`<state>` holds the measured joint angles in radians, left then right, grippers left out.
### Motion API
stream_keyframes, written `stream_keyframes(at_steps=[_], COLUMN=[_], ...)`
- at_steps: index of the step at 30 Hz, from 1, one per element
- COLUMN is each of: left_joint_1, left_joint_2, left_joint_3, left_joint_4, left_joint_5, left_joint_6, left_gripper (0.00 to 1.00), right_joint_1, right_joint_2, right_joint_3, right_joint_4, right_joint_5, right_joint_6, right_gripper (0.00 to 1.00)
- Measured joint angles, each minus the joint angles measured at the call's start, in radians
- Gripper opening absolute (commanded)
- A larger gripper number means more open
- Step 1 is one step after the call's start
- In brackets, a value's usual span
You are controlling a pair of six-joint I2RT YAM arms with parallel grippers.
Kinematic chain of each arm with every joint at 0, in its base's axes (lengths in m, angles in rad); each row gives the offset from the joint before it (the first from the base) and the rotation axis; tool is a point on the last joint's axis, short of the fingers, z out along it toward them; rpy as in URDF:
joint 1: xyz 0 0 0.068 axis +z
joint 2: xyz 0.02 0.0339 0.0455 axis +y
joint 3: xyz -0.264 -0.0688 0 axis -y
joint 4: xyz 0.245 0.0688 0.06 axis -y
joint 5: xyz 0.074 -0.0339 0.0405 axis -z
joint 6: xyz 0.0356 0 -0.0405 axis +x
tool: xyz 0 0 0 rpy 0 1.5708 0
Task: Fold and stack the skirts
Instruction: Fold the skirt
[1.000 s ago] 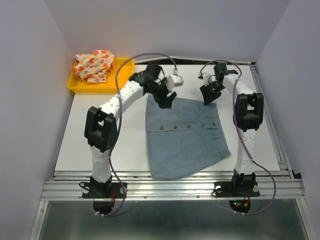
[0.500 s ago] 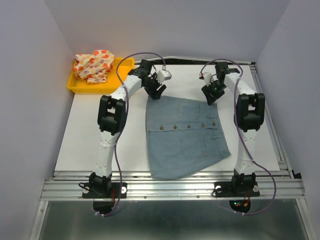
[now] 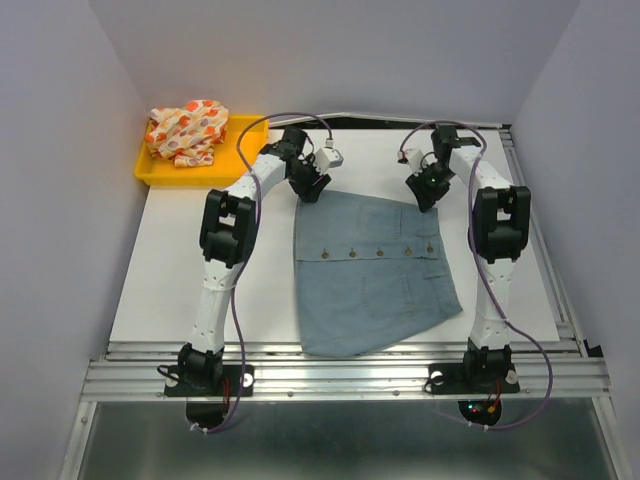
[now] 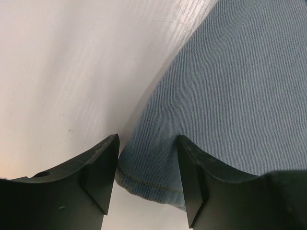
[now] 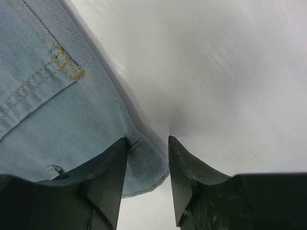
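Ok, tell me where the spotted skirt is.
In the top view, the spotted skirt lies bunched in the yellow tray, far left on the table, apart from the denim skirt spread mid-table.

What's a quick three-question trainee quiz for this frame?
1. Short answer: which part of the flat light-blue denim skirt sits between the fingers of the left end effector and of the right end effector?
2. The crumpled white skirt with orange, red and purple spots lies: A) in an end effector; B) in the yellow plastic tray; C) on the denim.
3. True or false: the two skirts are stacked.
Key: 1 a far corner each; 2 B; 3 false.
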<state>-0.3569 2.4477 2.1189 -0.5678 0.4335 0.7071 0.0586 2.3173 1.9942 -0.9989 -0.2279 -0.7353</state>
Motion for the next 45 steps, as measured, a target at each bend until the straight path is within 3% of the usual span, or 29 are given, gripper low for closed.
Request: stream_keyframes(at_steps=[3,11,21,45], left_joint_1=[0.002,0.008,0.020,0.024], left_joint_2=[0.000,0.001,0.001,0.003], left_joint_3=[0.000,0.000,0.004,0.010], left_joint_4=[-0.001,-0.003,-0.010,-0.019], left_joint_5=[0.002,0.007,0.005,-0.002], left_joint_6=[0.000,0.001,0.011,0.021], left_gripper=[0.56,0.57,0.67,0.69], right_joint_1=[0.000,-0.022,-0.105,-0.117], right_joint_2=[0.000,0.002,0.038,0.094], right_joint_3=[0.003,0.074,0.144,0.234], right_joint_4=[-0.022,-0.110,-0.172,-0.201], right_joint_5=[-0.005,-0.039,-0.094,-0.235], right_joint_6=[-0.017,-0.035,-0.035,0.010], right_gripper=[0.47,0.55,0.54,0.52])
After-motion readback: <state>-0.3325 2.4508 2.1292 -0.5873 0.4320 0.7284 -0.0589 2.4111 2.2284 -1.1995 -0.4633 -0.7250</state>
